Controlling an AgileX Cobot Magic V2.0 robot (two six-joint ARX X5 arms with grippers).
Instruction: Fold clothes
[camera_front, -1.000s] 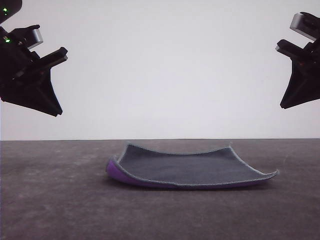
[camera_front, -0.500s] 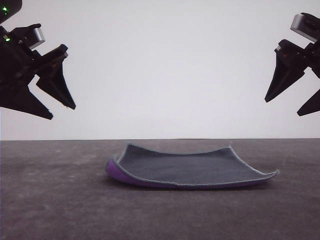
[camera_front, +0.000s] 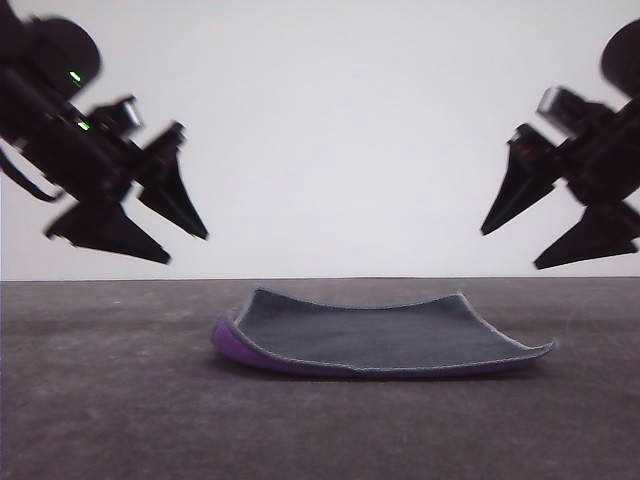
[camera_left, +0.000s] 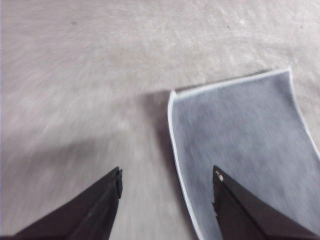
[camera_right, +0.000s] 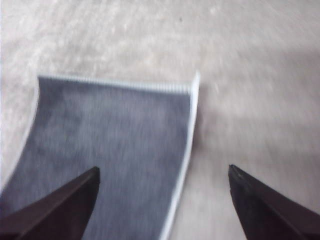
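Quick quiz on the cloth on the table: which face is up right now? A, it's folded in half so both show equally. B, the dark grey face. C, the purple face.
B: the cloth lies unfolded with its dark grey face up, purple peeking only from under the curled left edge; both wrist views show grey too.

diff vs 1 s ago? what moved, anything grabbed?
Both claws opened, then came down and inward toward the cloth. The left claw and right claw now hang open above its two sides, touching nothing. Nothing was grabbed or let go. The cloth has not shifted: dark grey face up, purple showing at its lifted left edge, on the table.
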